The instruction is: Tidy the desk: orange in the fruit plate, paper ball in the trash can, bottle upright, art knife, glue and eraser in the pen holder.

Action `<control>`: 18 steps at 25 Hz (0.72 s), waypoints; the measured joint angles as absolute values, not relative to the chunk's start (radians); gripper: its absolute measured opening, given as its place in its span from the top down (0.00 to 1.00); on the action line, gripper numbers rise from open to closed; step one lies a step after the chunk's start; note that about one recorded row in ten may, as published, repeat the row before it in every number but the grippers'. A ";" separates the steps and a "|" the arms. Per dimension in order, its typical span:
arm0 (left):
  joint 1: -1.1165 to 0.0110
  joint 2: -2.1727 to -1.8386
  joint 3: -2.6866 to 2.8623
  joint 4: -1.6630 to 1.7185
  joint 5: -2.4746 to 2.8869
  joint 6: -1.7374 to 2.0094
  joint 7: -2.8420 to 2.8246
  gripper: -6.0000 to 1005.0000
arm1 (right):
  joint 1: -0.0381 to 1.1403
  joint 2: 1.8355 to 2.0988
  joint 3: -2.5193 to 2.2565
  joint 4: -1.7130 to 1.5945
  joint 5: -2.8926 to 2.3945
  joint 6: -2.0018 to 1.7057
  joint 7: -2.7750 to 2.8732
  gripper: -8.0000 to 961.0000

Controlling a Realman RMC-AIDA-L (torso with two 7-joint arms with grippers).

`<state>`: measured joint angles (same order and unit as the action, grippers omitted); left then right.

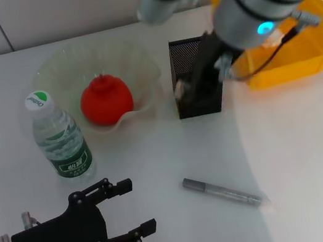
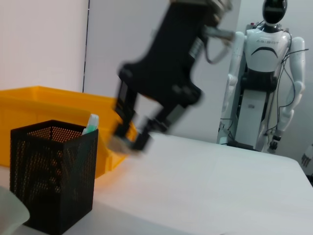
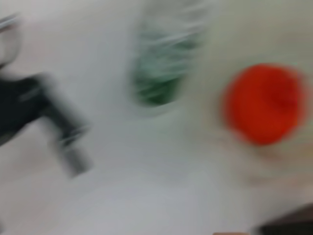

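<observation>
While over pen holder (image 1: 194,77) | right gripper (image 1: 182,89) fingers pinch eraser (image 1: 178,89)

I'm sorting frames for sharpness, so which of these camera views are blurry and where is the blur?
Head view: sharp on the bottle, orange and left gripper. Left wrist view: pen holder crisp, right gripper motion-smeared. Right wrist view: blurred throughout; the orange and the bottle's green label are smeared but keep their shapes.
</observation>
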<state>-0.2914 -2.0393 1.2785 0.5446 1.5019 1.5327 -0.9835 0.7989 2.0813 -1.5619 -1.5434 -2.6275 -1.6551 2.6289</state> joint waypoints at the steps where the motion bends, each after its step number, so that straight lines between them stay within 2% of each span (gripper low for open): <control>1: -0.291 -2.039 1.278 0.545 1.502 1.533 -0.984 0.19 | 0.799 2.081 -1.532 -1.555 -2.652 -1.649 2.627 0.72; 6: -0.292 -2.061 1.277 0.541 1.499 1.542 -0.984 0.19 | 0.806 2.080 -1.447 -1.512 -2.751 -1.521 2.602 0.72; 18: -0.316 -2.063 1.272 0.511 1.497 1.580 -0.996 0.19 | 0.833 2.080 -1.453 -1.349 -2.767 -1.394 2.591 0.71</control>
<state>-0.3160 -2.0626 1.2715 0.5112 1.4965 1.5801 -0.9961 0.8335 2.0801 -1.4534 -1.3492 -2.7671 -1.3944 2.5915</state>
